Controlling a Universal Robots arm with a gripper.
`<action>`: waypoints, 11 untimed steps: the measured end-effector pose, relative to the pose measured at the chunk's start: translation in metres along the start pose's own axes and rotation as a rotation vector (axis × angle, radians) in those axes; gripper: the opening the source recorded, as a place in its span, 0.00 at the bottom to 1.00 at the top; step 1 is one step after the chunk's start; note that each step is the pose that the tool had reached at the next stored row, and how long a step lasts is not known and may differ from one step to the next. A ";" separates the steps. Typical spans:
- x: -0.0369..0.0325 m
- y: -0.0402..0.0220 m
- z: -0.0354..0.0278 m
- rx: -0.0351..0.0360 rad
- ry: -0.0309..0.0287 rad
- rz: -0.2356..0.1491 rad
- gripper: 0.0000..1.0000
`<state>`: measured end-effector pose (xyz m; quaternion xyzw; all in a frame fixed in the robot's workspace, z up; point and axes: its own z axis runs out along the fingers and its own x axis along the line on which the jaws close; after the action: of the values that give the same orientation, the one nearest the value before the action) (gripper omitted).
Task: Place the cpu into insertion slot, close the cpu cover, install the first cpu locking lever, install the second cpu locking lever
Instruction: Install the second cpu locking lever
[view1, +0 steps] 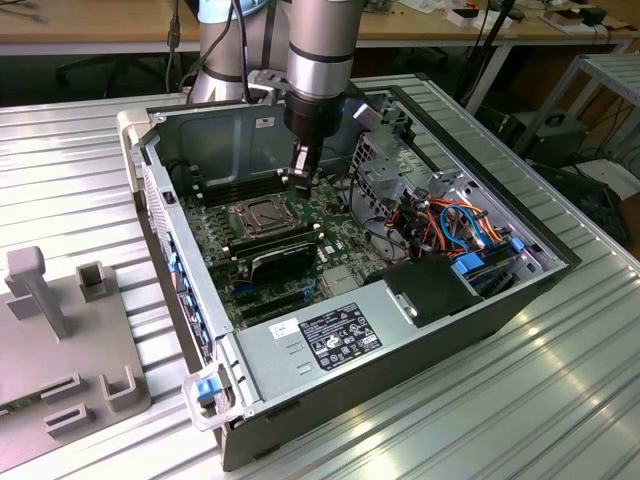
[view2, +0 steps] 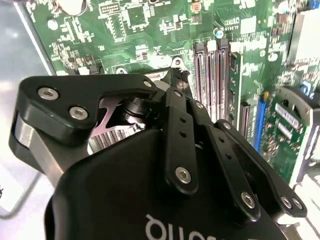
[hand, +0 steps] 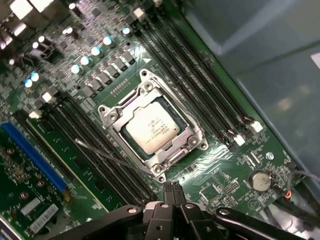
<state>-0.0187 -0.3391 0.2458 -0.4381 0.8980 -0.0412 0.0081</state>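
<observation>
First wrist view: cpu (hand: 150, 129) lay under closed cover (hand: 116, 117), just ahead of gripper (hand: 170, 192).
Gripper: fingertips were together, empty.
Left: lever (hand: 107, 155) looked unlatched.

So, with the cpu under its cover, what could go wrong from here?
1. One locking lever lies swung out over the memory slots. It is a thin wire, so the shut end effector close to its end might slip off it and strike the board.
2. With that lever loose, the cpu cover over the cpu may not be clamped, and a knock could lift it.
</observation>
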 end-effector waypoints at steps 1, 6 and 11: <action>0.0000 0.0000 0.0000 0.0002 -0.0013 -0.019 0.11; 0.0000 0.0000 0.0002 0.0007 -0.0092 -0.137 0.11; 0.0000 0.0000 0.0004 0.0016 -0.0194 -0.289 0.11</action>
<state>-0.0187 -0.3391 0.2454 -0.5633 0.8253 -0.0384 0.0111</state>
